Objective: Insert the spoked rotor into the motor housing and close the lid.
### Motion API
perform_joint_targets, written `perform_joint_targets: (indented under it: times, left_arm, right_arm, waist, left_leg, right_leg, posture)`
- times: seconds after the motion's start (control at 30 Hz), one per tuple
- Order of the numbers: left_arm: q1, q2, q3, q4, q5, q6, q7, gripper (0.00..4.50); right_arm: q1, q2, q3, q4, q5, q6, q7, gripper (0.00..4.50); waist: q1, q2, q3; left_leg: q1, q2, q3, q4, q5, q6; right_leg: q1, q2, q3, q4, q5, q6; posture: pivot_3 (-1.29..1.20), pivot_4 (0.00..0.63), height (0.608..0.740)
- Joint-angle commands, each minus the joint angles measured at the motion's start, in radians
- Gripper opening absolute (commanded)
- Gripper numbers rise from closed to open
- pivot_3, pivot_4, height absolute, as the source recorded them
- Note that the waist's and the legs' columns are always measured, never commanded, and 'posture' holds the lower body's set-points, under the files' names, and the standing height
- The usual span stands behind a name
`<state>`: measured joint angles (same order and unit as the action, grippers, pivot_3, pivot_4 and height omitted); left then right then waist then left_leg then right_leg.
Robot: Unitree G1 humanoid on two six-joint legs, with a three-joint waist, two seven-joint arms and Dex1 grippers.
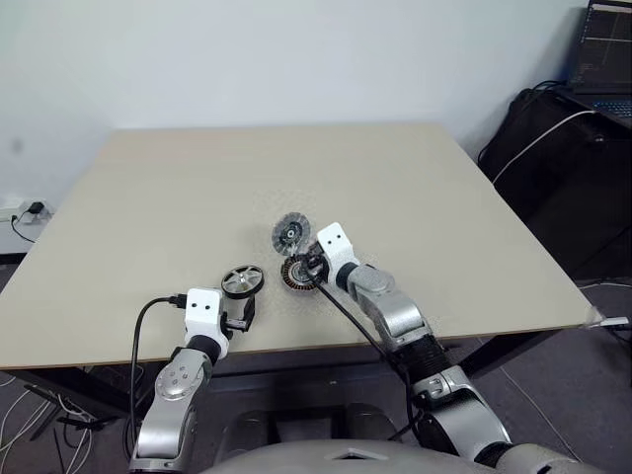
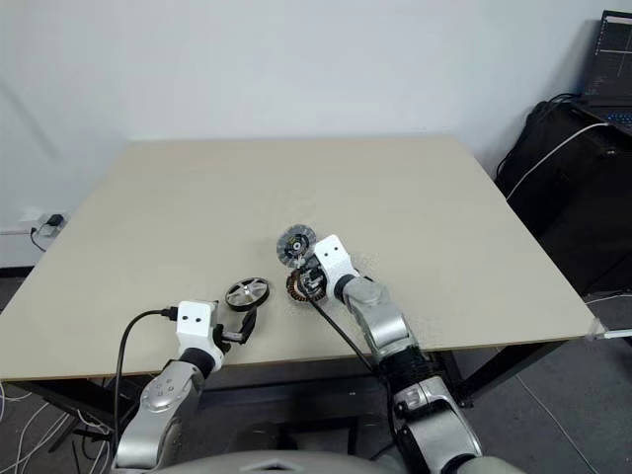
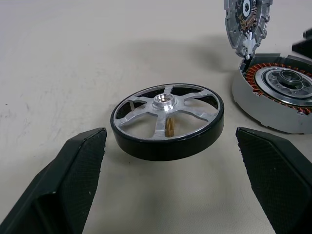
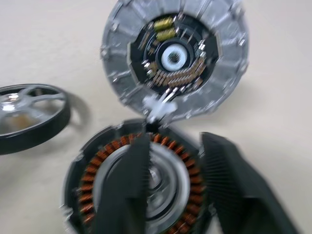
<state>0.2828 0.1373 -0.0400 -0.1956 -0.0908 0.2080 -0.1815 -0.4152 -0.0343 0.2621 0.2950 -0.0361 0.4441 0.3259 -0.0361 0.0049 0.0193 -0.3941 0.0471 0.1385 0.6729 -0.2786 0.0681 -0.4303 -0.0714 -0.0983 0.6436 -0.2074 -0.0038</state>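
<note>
We can read no text, label, brand, number or sign on anything here; the laptop [image 1: 604,49] screen is illegible.

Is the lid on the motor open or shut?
Open. The lid stands up on its hinge behind the motor housing, showing the copper windings inside.

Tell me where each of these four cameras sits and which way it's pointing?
Left eye and right eye views: on the head, looking forward and down over the table; both arms show.
Left wrist view: on the left arm, looking along the open left claw at the spoked rotor.
Right wrist view: on the right arm, looking along the right claw over the motor housing, with the lid standing upright behind it.
Shared: both wrist views show the rotor, housing and lid.
</note>
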Motion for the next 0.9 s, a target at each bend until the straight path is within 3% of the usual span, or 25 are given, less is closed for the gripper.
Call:
perform_joint_targets:
  times: [0.03, 0.07, 0.43, 0.9]
  left_arm:
    - [-0.01, -0.007, 0.001, -0.031, 0.0, -0.021, 0.001, 4.5]
    - [-0.008, -0.008, 0.001, -0.033, 0.0, -0.022, 0.003, 4.5]
    - [0.002, -0.016, 0.003, -0.037, 0.002, -0.023, 0.01, 4.5]
    - [0.006, -0.02, 0.004, -0.034, 0.003, -0.024, 0.012, 4.5]
  right_arm:
    - [-0.045, 0.007, 0.016, 0.016, -0.036, -0.018, -0.023, 0.31]
    - [-0.055, 0.008, 0.022, 0.032, -0.043, -0.018, -0.022, 0.02]
    - [-0.128, -0.003, 0.052, 0.132, -0.092, 0.008, -0.001, 0.02]
    - [-0.122, -0.022, 0.088, 0.118, -0.107, 0.051, 0.082, 0.02]
  waist:
    - [0.0, 0.0, 0.0]
    - [0.0, 0.0, 0.0]
    - [-0.001, 0.0, 0.0]
    - [-0.001, 0.0, 0.0]
  left_leg:
    - [0.0, 0.0, 0.0, 0.0, 0.0, 0.0]
    - [0.0, 0.0, 0.0, 0.0, 0.0, 0.0]
    - [0.0, 0.0, 0.001, 0.0, 0.0, 0.0]
    - [0.0, 0.0, 0.001, 0.0, 0.0, 0.0]
  right_leg:
    - [0.0, 0.0, 0.0, 0.0, 0.0, 0.0]
    - [0.0, 0.0, 0.0, 0.0, 0.0, 0.0]
    - [0.0, 0.0, -0.001, 0.0, 0.0, 0.0]
    - [0.0, 0.0, -0.001, 0.0, 0.0, 0.0]
  posture:
    - [0.0, 0.0, 0.74]
    - [0.0, 0.0, 0.74]
    - [0.0, 0.0, 0.74]
    - [0.0, 0.0, 0.74]
